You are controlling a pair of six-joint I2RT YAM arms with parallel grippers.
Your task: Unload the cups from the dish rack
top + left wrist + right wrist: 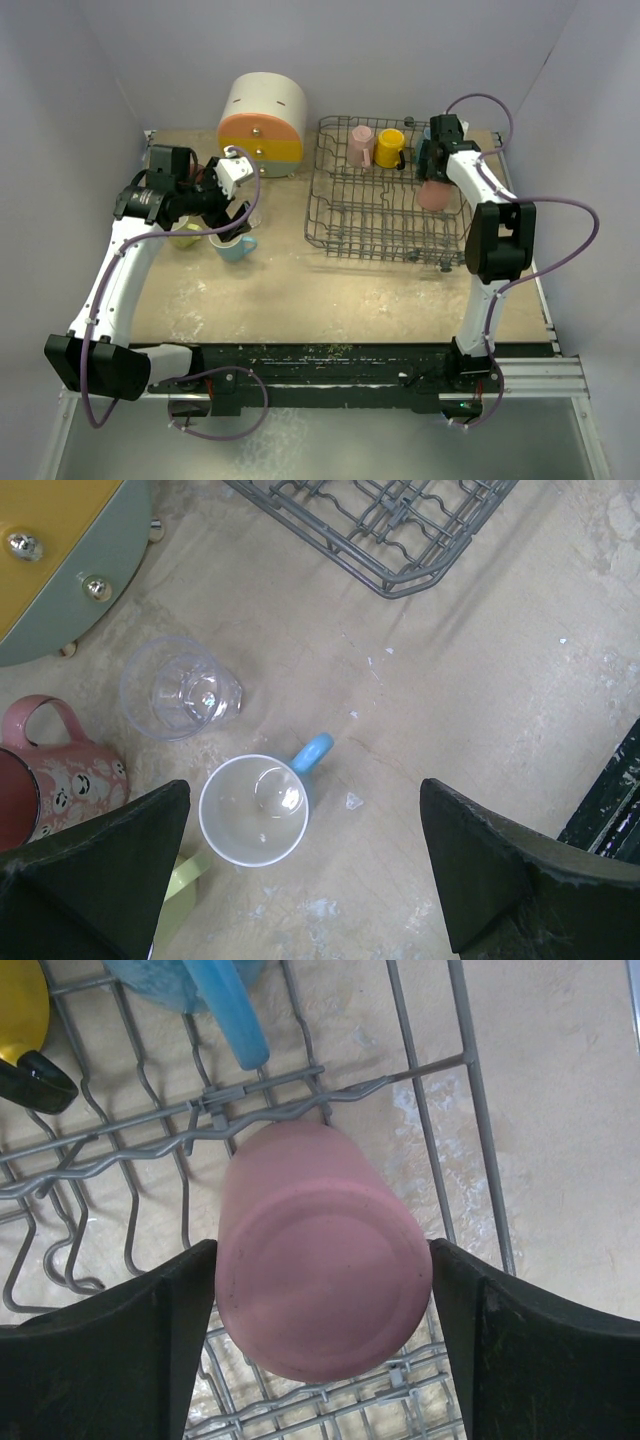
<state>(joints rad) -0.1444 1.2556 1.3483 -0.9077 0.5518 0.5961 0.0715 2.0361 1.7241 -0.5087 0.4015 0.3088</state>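
The left claw (305,865) hangs wide open, facing down; right claw (325,1305) reaches forward, spread, grip unclear.

The dark grey wire dish rack (380,225) sits at two o'clock on the tabletop (290,290), holding a pink mug (361,146) and a yellow mug (390,148) at its eleven o'clock corner and a salmon tumbler (320,1260) bottom-up at three o'clock, while the upright light blue mug (255,810), clear glass (180,687) and pink patterned mug (70,770) stand together at nine o'clock.
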